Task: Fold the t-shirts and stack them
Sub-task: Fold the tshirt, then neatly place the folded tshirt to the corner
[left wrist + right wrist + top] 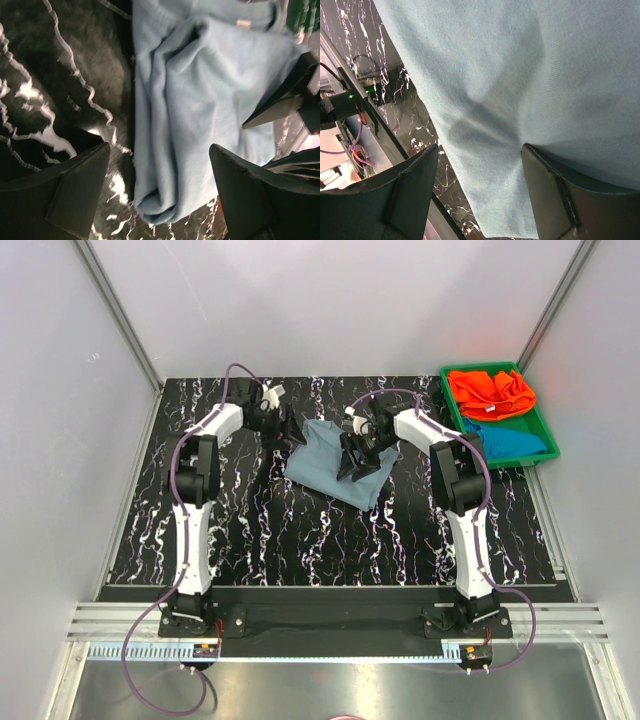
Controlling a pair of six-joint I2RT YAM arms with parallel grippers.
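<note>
Looking down from the top camera, we see the grey-blue t-shirt [330, 465] lying partly folded near the middle of the black marbled worktop [250, 540], between the two arms. The left pincer [287, 437] hangs at its left edge and the right pincer [357, 462] sits over its right half. Both are spread, and neither holds any cloth. In the far right corner the green tray [482, 367] holds the orange t-shirt [490, 390] and, nearer the arms, the teal t-shirt [512, 442], both crumpled.

From the left wrist we look between wide-apart fingers [75, 195] onto the shirt's doubled, rounded edge, with bare worktop just beside it. The small white neck label [243, 23] shows at the far end, and the other arm's dark fingers rest over the cloth on the right.

From the right wrist the shirt fills most of the view. A shallow pucker lies between the spread jaws, and one finger [555, 195] is close over the fabric; we cannot tell whether it touches.

We judge the shirt light, limp and quick to wrinkle. It should sag wherever it is unsupported and drag rather than slide cleanly. The doubled edge or a corner looks like the best hold, pinched through all layers, with both arms lifting together so the fold stays square.
</note>
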